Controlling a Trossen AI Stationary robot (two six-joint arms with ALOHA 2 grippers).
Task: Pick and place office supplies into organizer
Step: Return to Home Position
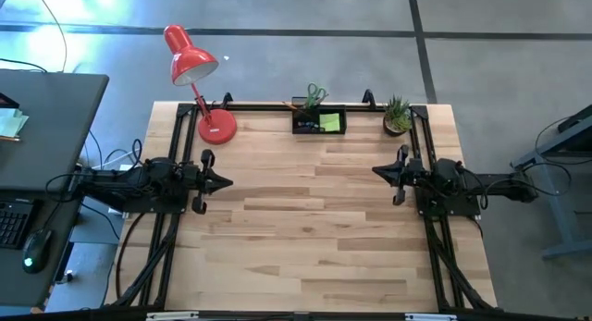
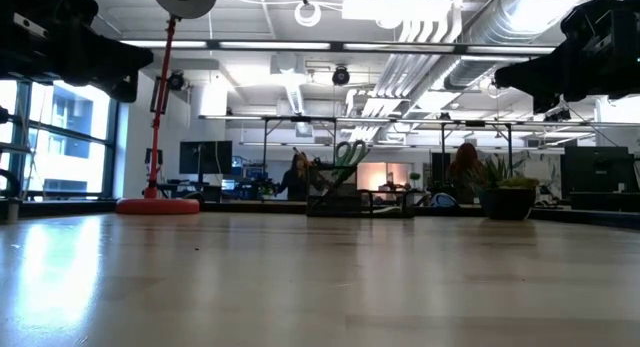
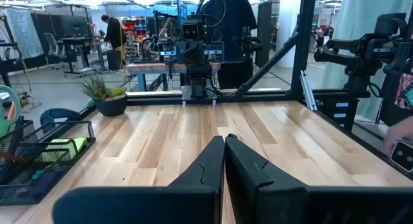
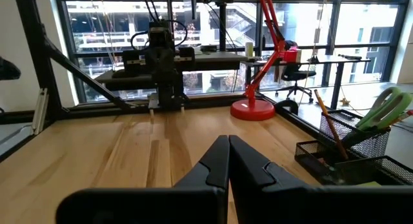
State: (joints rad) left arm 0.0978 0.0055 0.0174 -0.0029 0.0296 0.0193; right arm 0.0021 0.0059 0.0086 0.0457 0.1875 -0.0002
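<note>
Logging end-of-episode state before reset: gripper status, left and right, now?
Left gripper: shut, empty, over the left side of the table.
Right gripper: shut, empty, over the right side of the table.

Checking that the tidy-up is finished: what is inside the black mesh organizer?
Green-handled scissors and an orange pencil stand in the organizer's cup; a lime-green sticky-note pad lies in its tray. Some small dark items lie beside the pad. Left gripper and right gripper wait shut, apart.

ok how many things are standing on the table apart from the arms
3, all along the far edge: red desk lamp toward the left, black mesh organizer in the middle, small potted plant toward the right. The supplies inside the organizer aren't counted and are partly hidden.
</note>
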